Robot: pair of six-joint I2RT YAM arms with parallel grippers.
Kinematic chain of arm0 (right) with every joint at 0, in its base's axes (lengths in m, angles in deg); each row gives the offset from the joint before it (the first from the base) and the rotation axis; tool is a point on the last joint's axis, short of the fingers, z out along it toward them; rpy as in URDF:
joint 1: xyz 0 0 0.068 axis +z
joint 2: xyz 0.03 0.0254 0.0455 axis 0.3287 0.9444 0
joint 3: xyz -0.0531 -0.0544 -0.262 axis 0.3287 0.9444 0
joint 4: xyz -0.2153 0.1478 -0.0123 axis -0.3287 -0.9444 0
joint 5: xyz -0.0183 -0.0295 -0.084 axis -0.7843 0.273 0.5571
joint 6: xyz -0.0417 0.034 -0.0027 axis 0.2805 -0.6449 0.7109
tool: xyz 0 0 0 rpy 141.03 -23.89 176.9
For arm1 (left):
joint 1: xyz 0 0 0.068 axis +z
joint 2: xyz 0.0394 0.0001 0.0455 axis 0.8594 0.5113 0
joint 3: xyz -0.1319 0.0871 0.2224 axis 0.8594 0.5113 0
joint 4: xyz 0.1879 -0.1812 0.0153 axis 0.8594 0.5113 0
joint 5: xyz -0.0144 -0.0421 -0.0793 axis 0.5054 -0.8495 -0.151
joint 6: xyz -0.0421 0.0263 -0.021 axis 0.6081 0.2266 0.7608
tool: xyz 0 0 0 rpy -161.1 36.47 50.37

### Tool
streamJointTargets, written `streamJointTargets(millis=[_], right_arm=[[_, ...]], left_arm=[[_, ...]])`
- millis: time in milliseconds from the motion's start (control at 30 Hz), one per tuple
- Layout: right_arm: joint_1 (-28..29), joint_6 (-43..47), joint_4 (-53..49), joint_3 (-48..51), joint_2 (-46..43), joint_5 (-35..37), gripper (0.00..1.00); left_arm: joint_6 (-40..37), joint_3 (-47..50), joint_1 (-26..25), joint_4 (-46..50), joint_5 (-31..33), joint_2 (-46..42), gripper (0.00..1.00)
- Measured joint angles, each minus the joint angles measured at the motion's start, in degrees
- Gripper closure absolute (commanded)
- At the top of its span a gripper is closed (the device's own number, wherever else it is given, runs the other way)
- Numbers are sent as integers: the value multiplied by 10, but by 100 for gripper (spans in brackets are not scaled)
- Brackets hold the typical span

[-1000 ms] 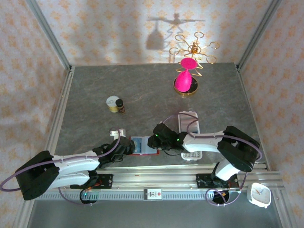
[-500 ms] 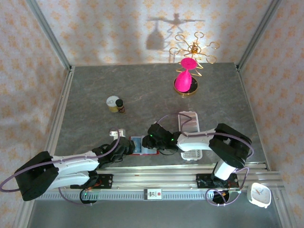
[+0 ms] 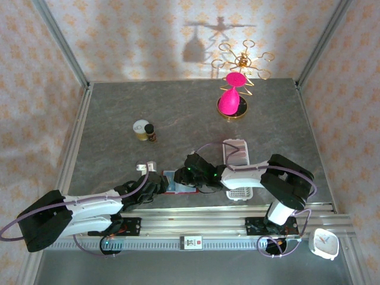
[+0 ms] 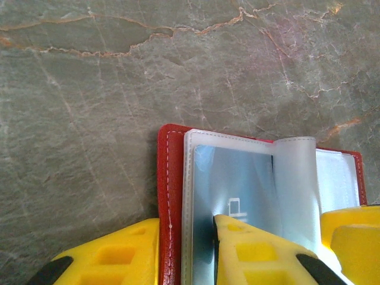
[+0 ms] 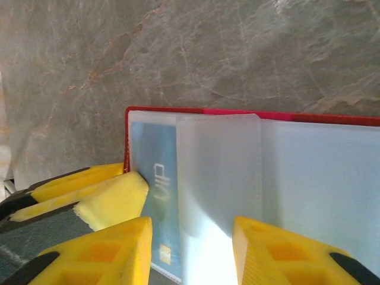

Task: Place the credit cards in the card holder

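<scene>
Lying open at the table's near edge, the red card holder (image 3: pixel 177 181) sits between both arms. The left gripper (image 4: pixel 178 237) is clamped on its left cover, one side outside the red stitched edge, the other on a clear sleeve that holds a blue-grey card (image 4: pixel 237 178). The right gripper (image 5: pixel 190 231) has its jaws apart, straddling a loose clear sleeve without pinching it. The likely risk is that the two grippers, crowded together, bump and crease the sleeve or nudge the card out. The near rail (image 3: pixel 196 217) is close behind. Bare table (image 3: pixel 178 107) lies beyond, and a white tray (image 3: pixel 236 155) sits near on the right.
</scene>
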Motion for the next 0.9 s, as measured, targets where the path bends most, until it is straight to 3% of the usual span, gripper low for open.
streamJointTargets(millis=[900], right_arm=[[2,-42,92,1,12,-42,60]], left_arm=[[32,34,-1,-3,-20,-61,74]])
